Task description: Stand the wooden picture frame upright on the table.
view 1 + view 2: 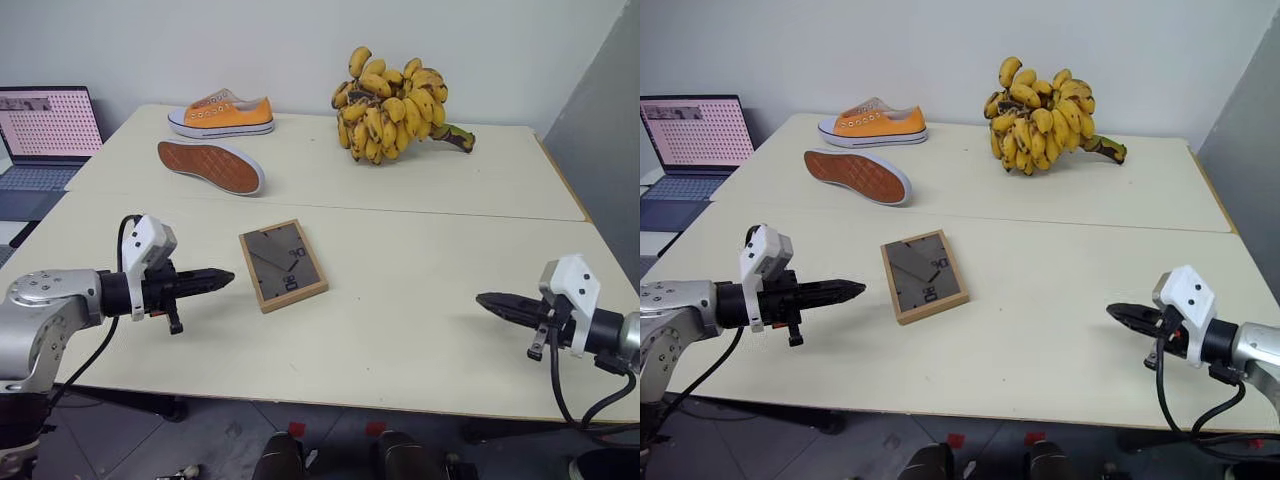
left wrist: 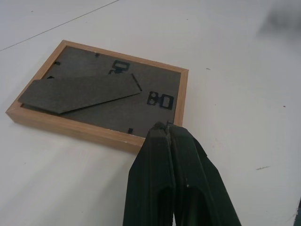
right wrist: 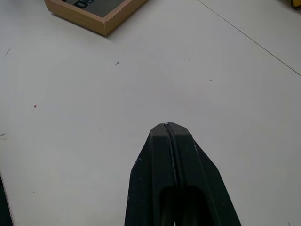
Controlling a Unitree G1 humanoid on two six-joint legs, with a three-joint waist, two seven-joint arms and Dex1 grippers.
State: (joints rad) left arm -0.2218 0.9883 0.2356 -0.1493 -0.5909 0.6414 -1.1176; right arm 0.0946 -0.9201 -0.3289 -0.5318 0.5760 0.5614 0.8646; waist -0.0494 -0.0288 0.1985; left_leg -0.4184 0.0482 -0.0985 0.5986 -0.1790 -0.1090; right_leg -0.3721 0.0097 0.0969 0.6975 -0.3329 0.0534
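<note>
Left eye view shows the wooden picture frame [image 1: 283,265] lying back-up on the desk [image 1: 420,330], untouched, between the left hand [image 1: 222,277] and right hand [image 1: 487,300], both pressed together, so next probably comes spreading fingers to grasp it.

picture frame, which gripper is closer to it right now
Left. The left gripper hovers shut just beside the wooden picture frame, which lies face down; the right gripper is shut, far across the table.
</note>
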